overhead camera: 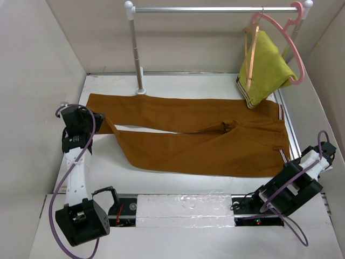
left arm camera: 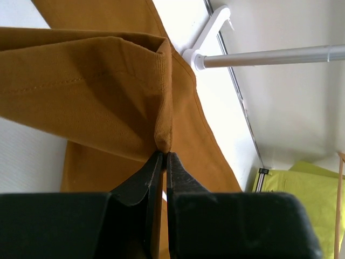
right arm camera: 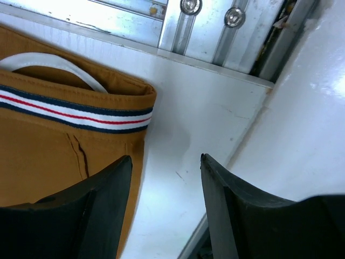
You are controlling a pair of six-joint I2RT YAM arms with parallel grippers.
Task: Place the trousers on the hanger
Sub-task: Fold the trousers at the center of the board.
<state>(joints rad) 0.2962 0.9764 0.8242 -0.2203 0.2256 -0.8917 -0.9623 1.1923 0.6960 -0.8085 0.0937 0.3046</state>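
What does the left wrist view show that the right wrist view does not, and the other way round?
Only the left wrist view: the left tool shut on a fold of leg cloth, the rail and the yellow-green garment.
Only the right wrist view: the right tool open beside the striped waistband, and a metal track.
Both: the trousers and the white table.
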